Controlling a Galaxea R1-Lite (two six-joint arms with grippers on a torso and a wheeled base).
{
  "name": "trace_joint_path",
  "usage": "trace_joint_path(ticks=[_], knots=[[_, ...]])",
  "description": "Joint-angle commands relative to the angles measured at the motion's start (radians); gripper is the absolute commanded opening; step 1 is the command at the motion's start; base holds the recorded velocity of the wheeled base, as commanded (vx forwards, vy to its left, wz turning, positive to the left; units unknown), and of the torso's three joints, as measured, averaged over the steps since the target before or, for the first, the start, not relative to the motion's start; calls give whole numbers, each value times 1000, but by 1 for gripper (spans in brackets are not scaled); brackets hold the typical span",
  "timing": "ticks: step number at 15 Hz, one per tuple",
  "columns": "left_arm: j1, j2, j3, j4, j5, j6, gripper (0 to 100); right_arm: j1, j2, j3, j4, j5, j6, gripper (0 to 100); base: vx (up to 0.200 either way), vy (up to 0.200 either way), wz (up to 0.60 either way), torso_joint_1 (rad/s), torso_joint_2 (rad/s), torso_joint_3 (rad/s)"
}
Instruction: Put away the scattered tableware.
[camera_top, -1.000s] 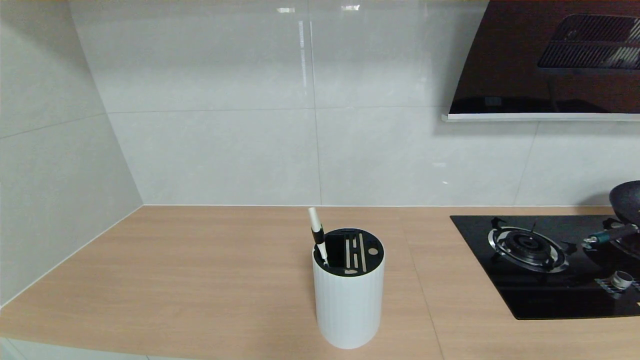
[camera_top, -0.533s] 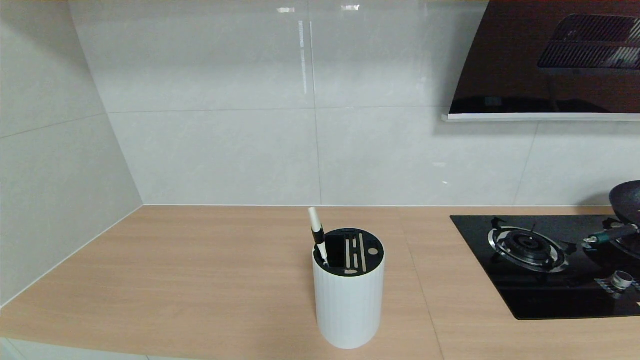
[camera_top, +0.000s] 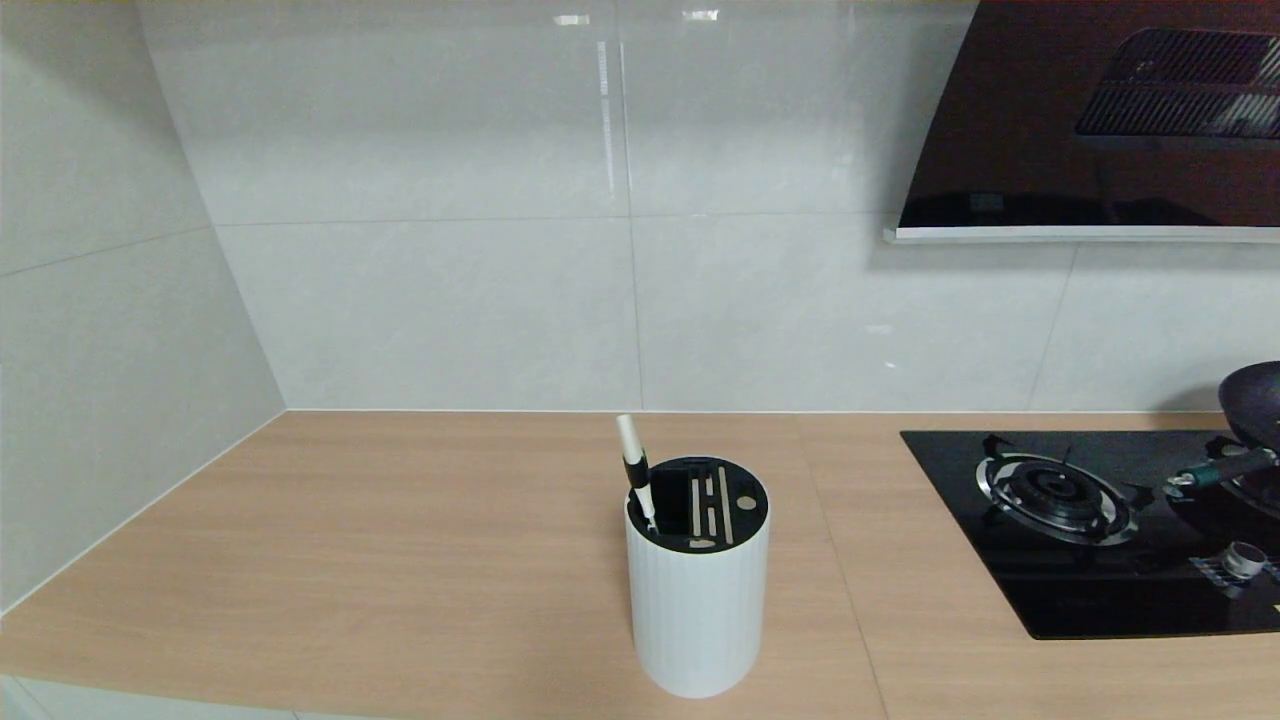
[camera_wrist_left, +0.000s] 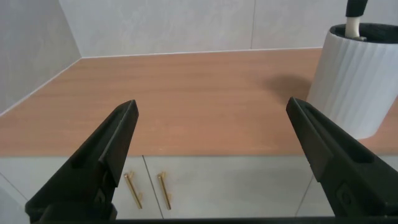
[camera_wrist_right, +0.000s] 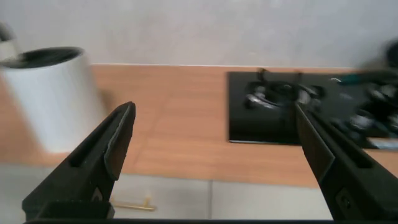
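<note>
Left gripper (camera_wrist_left: 210, 109): we're seeing it gaping wide and gripping nothing, out in front of the counter edge, with the holder off to one side.
Counter (camera_top: 400, 560): wooden top, and we're looking at it running from the tiled corner across to the stove.
Utensil (camera_top: 633, 465): it's standing in the holder's leftmost slot, with the white handle with a black band leaning left. We can't tell what kind it is.
Holder (camera_top: 697, 610): white ribbed tub with a black slotted top, sitting upright near the counter's front edge.
Stove (camera_top: 1060, 560): black glass hob, sitting well right of the holder.
Pan (camera_top: 1255, 400): dark one, sitting on the far-right burner.
Right gripper (camera_wrist_right: 213, 111): we're seeing it spread wide too, holding nothing, facing the counter between holder and stove.
</note>
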Motion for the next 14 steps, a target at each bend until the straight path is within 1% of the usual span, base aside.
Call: trace_joint_path(ticks=[1,3,4,6,7,11,14], knots=[[0,2,1,0,0,-12,100,0,1,3,4,11,-77,100,0,0,0,0,0,0],[0,2,1,0,2,-22,100,0,13,0,15,17,-95,100,0,0,0,0,0,0],[0,2,1,0,2,-22,100,-15,51,-3,30,2,-95,100,0,0,0,0,0,0],[0,2,1,0,2,-22,100,-21,59,3,39,-60,-93,100,0,0,0,0,0,0],[0,2,1,0,2,-22,100,-11,28,3,45,-106,-49,100,0,0,0,0,0,0],[0,2,1,0,2,-18,100,5,1,3,45,-101,17,100,0,0,0,0,0,0],[0,2,1,0,2,-22,100,5,1,3,45,-102,26,100,0,0,0,0,0,0]])
